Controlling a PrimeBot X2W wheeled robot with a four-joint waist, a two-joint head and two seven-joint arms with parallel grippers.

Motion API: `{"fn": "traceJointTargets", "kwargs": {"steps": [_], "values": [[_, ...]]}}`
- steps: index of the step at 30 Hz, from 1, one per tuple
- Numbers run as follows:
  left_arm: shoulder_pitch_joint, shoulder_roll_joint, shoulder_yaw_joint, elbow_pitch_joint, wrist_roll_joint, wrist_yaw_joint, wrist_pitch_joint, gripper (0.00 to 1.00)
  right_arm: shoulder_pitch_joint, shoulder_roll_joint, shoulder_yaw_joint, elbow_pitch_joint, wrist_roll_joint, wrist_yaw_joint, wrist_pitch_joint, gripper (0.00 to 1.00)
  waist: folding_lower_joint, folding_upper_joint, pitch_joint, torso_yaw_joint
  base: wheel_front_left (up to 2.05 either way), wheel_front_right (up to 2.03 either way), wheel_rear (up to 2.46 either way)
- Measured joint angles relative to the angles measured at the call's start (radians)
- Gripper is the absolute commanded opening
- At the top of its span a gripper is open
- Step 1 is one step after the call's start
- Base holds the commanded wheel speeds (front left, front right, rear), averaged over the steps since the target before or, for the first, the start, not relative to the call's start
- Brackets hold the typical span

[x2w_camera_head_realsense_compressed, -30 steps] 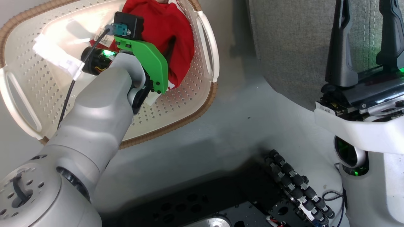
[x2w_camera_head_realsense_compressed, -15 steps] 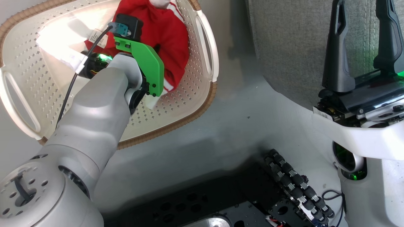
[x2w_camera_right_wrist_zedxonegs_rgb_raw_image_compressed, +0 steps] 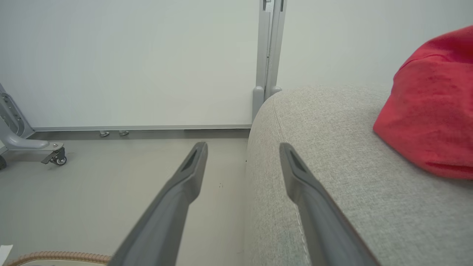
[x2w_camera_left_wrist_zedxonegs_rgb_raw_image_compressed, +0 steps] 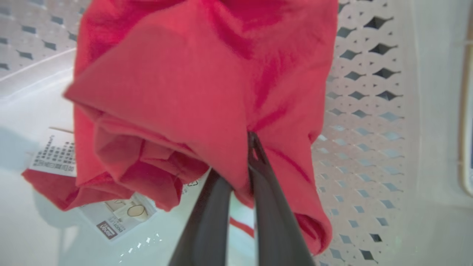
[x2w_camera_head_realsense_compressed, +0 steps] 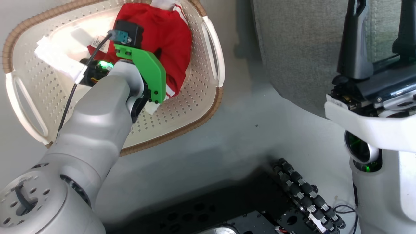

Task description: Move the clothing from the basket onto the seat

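In the basket (x2w_camera_left_wrist_zedxonegs_rgb_raw_image_compressed: 362, 122), our left gripper (x2w_camera_left_wrist_zedxonegs_rgb_raw_image_compressed: 247, 157) is clamped on a fold of a red garment (x2w_camera_left_wrist_zedxonegs_rgb_raw_image_compressed: 177, 85). In the left wrist view we see its two dark fingers (x2w_camera_left_wrist_zedxonegs_rgb_raw_image_compressed: 273, 214) drawn together, with cloth pinched between them and one tip buried under the fold. The garment bunches ahead of and above the fingers and drapes down on both sides of them. A strip of white with a red stripe shows in the narrow gap lower down. A white tag (x2w_camera_left_wrist_zedxonegs_rgb_raw_image_compressed: 55, 155) sticks out at the garment's left side, and a label (x2w_camera_left_wrist_zedxonegs_rgb_raw_image_compressed: 111, 221) lies on the basket's bottom under its lowest corner. We cannot tell whether the cloth is clear of the bottom.

From the head view, our left arm (x2w_camera_head_realsense_compressed: 97, 130) reaches down into the basket (x2w_camera_head_realsense_compressed: 182, 130), its green bracket (x2w_camera_head_realsense_compressed: 146, 71) over the garment (x2w_camera_head_realsense_compressed: 169, 35). The garment sits in the basket's far part, near the handle slot (x2w_camera_head_realsense_compressed: 213, 52) on the seat's side. The basket stands on the floor (x2w_camera_head_realsense_compressed: 247, 130) just beside the grey seat (x2w_camera_head_realsense_compressed: 299, 48).

Our right gripper (x2w_camera_head_realsense_compressed: 380, 32) hangs at the seat's edge. In the right wrist view its fingers (x2w_camera_right_wrist_zedxonegs_rgb_raw_image_compressed: 184, 184) are spread wide with nothing between them, one over the floor (x2w_camera_right_wrist_zedxonegs_rgb_raw_image_compressed: 111, 184) and the other over the seat (x2w_camera_right_wrist_zedxonegs_rgb_raw_image_compressed: 351, 147). A second garment (x2w_camera_right_wrist_zedxonegs_rgb_raw_image_compressed: 432, 111), also red, lies on the seat off to one side of that gripper (x2w_camera_right_wrist_zedxonegs_rgb_raw_image_compressed: 244, 147), apart from it. A pale wall (x2w_camera_right_wrist_zedxonegs_rgb_raw_image_compressed: 129, 55) rises beyond.
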Motion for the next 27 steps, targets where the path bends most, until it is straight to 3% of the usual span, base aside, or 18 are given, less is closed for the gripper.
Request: {"fn": "traceJointTargets", "kwargs": {"steps": [10,17,27], "values": [[0.119,0.029,0.007,-0.014,-0.033,0.000,-0.058,0.00,-0.018,0.001,-0.003,0.084,-0.003,0.000,0.000,1.00,0.0000,0.0000,-0.112,0.002,0.00,0.00,0.00],[0.255,0.036,0.049,-0.073,-0.114,0.000,-0.152,0.00,0.044,-0.009,0.016,0.156,0.007,0.000,0.000,1.00,-0.0001,0.0000,-0.262,0.017,0.00,0.00,0.00],[0.354,0.082,0.091,-0.197,-0.121,0.000,-0.225,0.00,0.151,-0.024,0.035,0.247,0.018,0.000,0.000,1.00,-0.0001,0.0000,-0.504,0.046,0.00,0.00,0.00]]}}
